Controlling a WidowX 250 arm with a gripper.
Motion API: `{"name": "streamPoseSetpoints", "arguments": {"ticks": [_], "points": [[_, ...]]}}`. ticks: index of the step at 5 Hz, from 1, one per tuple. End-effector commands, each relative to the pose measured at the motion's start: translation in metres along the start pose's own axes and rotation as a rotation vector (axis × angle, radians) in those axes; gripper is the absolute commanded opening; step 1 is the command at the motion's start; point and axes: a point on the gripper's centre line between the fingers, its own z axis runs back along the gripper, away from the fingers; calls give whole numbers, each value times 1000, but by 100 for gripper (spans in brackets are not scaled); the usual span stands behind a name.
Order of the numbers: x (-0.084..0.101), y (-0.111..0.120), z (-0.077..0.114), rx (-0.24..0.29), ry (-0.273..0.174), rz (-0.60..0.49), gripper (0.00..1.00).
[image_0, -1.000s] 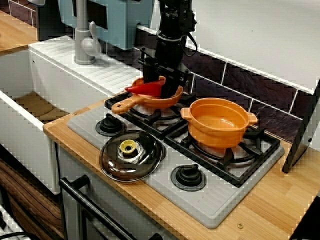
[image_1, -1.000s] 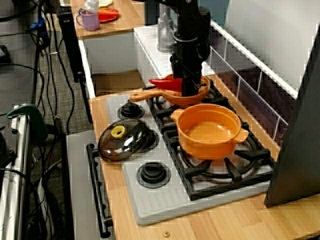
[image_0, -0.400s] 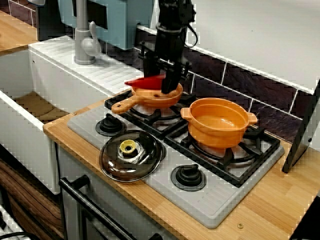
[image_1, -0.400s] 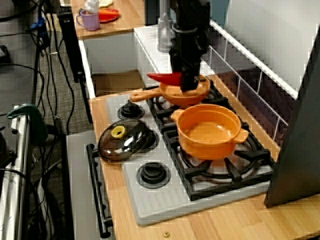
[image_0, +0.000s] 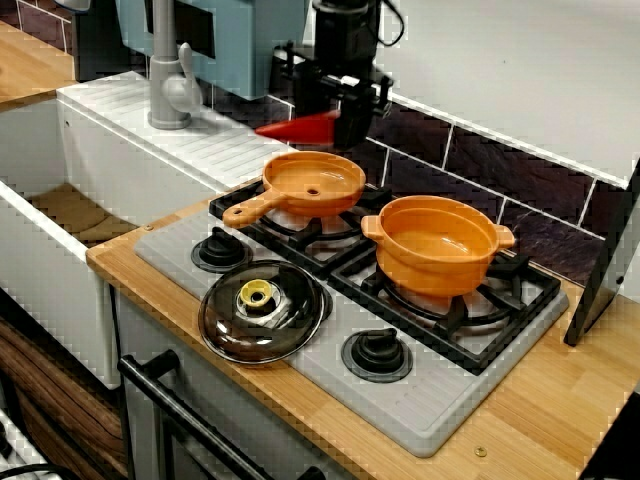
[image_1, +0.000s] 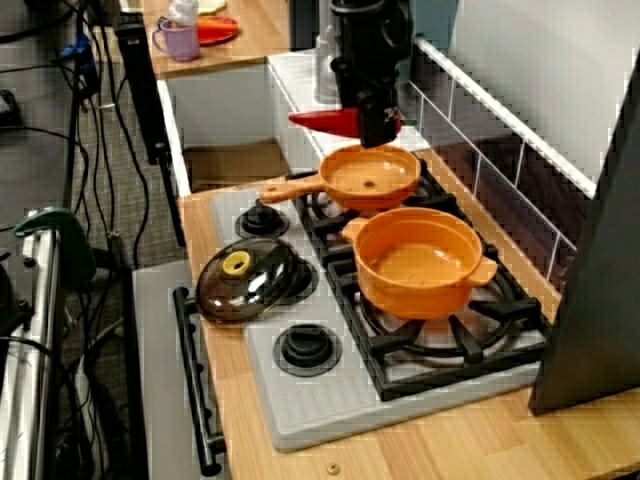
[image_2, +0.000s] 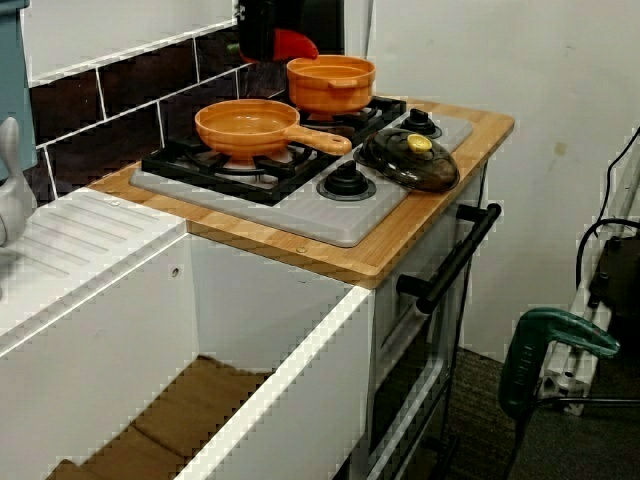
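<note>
Upper centre of the front view, above the orange pan (image_0: 312, 185), our pincer (image_0: 345, 118) is clamping a red pointed piece (image_0: 295, 128) by its thick end; we are judging it light, stiff, slippery plastic.

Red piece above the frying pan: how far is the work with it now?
Done: the red pointed piece is off the orange frying pan. In hand: the gripper, shut on it, holds it in the air over the pan. Left: setting it down; it rests nowhere yet.

Gripper (image_0: 343, 122) with red toy chili pepper, high above orange pan (image_0: 313, 185)
</note>
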Motion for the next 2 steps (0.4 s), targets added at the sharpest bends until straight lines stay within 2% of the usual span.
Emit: {"name": "streamPoseSetpoints", "arguments": {"ticks": [1, 2], "points": [[-17, -26, 40, -12, -102, -49, 0], [-23, -42, 45, -22, -110, -68, 0]]}}
